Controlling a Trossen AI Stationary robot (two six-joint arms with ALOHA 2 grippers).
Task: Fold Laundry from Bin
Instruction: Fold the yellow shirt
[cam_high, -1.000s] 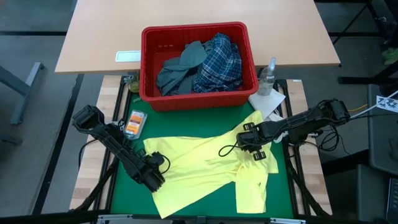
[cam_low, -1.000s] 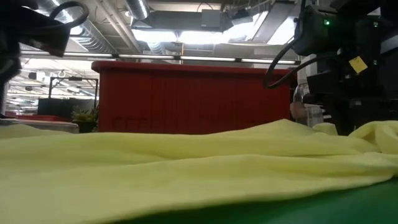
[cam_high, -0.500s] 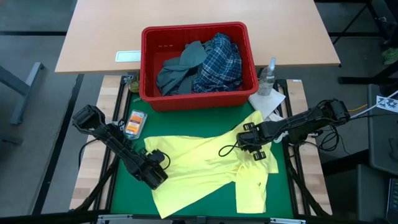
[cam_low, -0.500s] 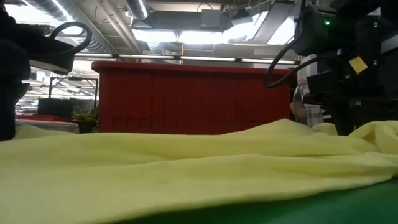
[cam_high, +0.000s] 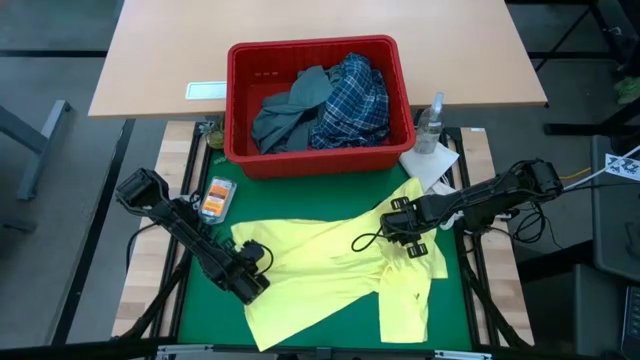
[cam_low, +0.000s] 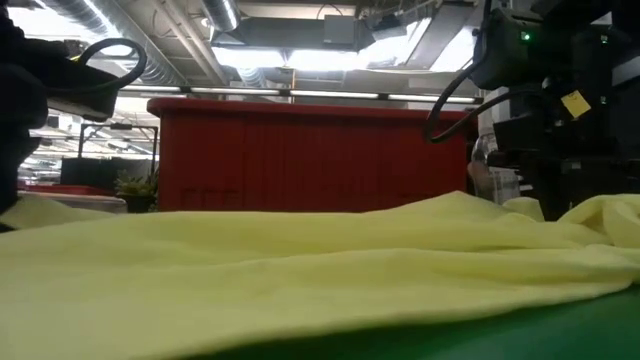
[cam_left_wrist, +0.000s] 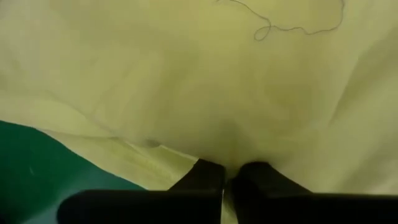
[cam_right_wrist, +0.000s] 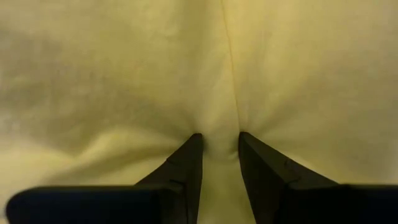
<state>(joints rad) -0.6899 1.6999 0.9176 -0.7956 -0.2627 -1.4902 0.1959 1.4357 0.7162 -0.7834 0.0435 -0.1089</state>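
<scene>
Green mat (cam_high: 190, 300) underneath, cleared as the folding surface — hence the bin (cam_high: 318, 158) parked beyond it, on the far side, out of the arms' way. Still loaded with the grey-blue garment (cam_high: 290, 110) and the plaid shirt (cam_high: 352, 100), waiting their turn. Spread crumpled across the mat between both arms: the yellow garment (cam_high: 320, 275), seemingly the one being worked now. Needs flattening before any fold, so pinned from two sides. Left gripper (cam_left_wrist: 227, 177) clenched on a pinch of yellow cloth near the garment's left edge, fingers (cam_left_wrist: 202, 177) pressed together with fabric bunched between them. Right gripper (cam_right_wrist: 216, 149) part-closed on a ridge of the same cloth toward the right side, a crease running up from between its fingers (cam_right_wrist: 186, 155) — likely an anchor for a pull outward. Off to the edges, kept clear of the cloth: paper towel (cam_high: 432, 163) and bottle (cam_high: 430, 122) near the bin's right corner, small orange pack (cam_high: 215, 196) on the left.
</scene>
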